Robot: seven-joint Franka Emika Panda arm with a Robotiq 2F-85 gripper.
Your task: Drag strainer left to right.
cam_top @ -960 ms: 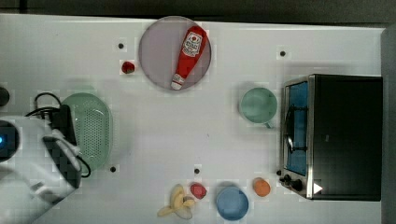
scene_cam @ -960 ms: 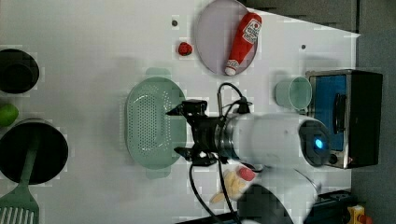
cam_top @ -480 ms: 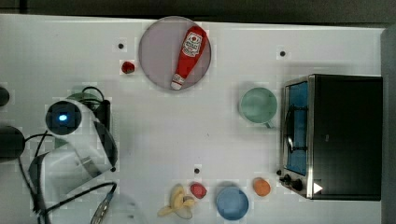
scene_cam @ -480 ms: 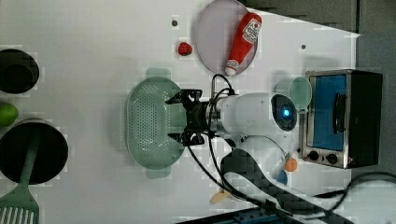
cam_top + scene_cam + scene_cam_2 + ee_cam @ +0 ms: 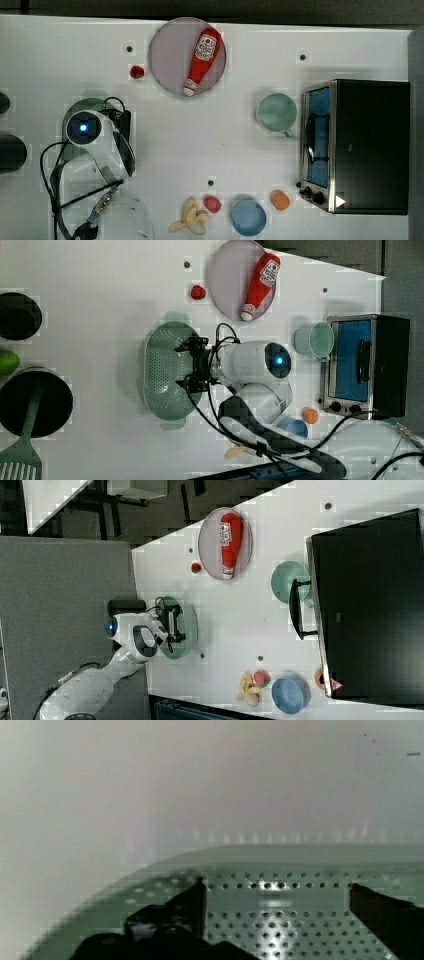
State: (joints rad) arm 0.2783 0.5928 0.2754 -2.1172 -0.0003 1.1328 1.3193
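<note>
The strainer (image 5: 167, 371), a pale mint-green oblong basket with a perforated bottom, sits left of centre in the left view, on the white table (image 5: 100, 300). The gripper (image 5: 196, 365) hangs over the strainer's right half in the left view, its two black fingers (image 5: 192, 902) spread wide with nothing between them. In the wrist view both fingertips stand inside the basket, with the holed bottom showing between them and the rim curving beyond.

In the top view the white arm (image 5: 100, 142) covers most of the strainer (image 5: 92, 95) at the middle left of the frame, and only a green edge shows.

A red ketchup bottle (image 5: 260, 286) lies on a round grey plate (image 5: 227, 285) at the upper centre of the left view, with a small red object (image 5: 198, 291) just left of the plate. A mint-green cup (image 5: 314, 340) stands at the right, beside a toaster oven (image 5: 367, 365).
</note>
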